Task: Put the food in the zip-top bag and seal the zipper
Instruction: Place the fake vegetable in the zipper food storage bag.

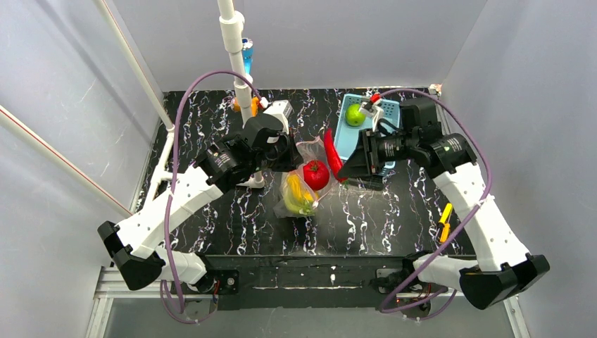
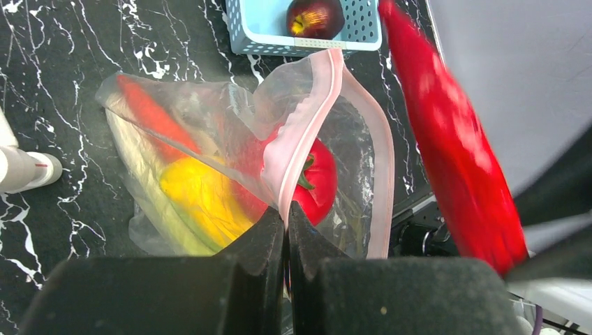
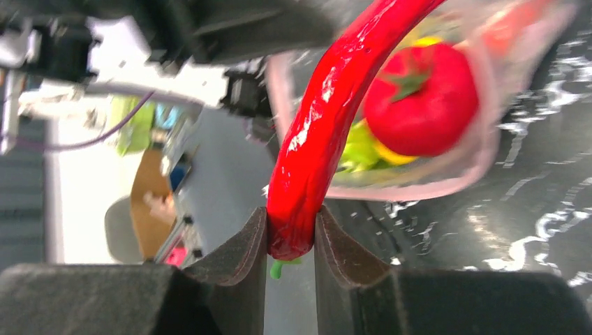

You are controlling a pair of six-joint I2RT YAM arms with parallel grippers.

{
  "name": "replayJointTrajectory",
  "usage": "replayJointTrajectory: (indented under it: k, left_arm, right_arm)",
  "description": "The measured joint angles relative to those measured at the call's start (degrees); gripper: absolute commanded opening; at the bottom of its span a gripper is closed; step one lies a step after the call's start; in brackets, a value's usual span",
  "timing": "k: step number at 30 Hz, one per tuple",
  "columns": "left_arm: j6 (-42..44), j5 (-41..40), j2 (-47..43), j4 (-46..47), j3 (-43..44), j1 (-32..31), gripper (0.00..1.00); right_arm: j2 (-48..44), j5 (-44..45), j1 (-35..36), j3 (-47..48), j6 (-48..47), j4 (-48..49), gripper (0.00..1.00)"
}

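Note:
The clear zip-top bag (image 1: 294, 184) lies mid-table with its mouth held open. It holds the red tomato (image 1: 316, 174), the yellow fruit (image 1: 298, 194), an orange-red piece (image 2: 143, 108) and a pale green piece (image 2: 136, 167). My left gripper (image 2: 286, 213) is shut on the pink zipper strip (image 2: 307, 118) and lifts one lip; it also shows in the top view (image 1: 290, 153). My right gripper (image 3: 290, 241) is shut on the stem end of the red chilli (image 3: 321, 125), whose tip points to the back, past the bag mouth (image 3: 447, 183). The tomato (image 3: 421, 98) shows behind it.
The light-blue basket (image 1: 346, 137) stands behind the right gripper (image 1: 346, 167) and holds a green fruit (image 1: 355, 115) and a maroon fruit (image 2: 314, 17). A white pole (image 1: 236, 49) rises at the back left, with its base (image 2: 28, 171) near the bag. A yellow tool (image 1: 445, 215) lies at the right.

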Motion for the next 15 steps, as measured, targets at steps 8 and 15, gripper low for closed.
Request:
replayJointTrajectory:
  k: [8, 15]
  left_arm:
    - [0.56, -0.23, 0.00, 0.02, -0.02, 0.38, 0.00]
    - [0.74, -0.02, -1.09, 1.36, -1.79, 0.38, 0.00]
  right_arm:
    - [-1.63, -11.71, 4.82, -0.09, -0.01, -2.33, 0.12]
    - [-1.34, -16.66, 5.83, -1.57, 1.83, -1.87, 0.13]
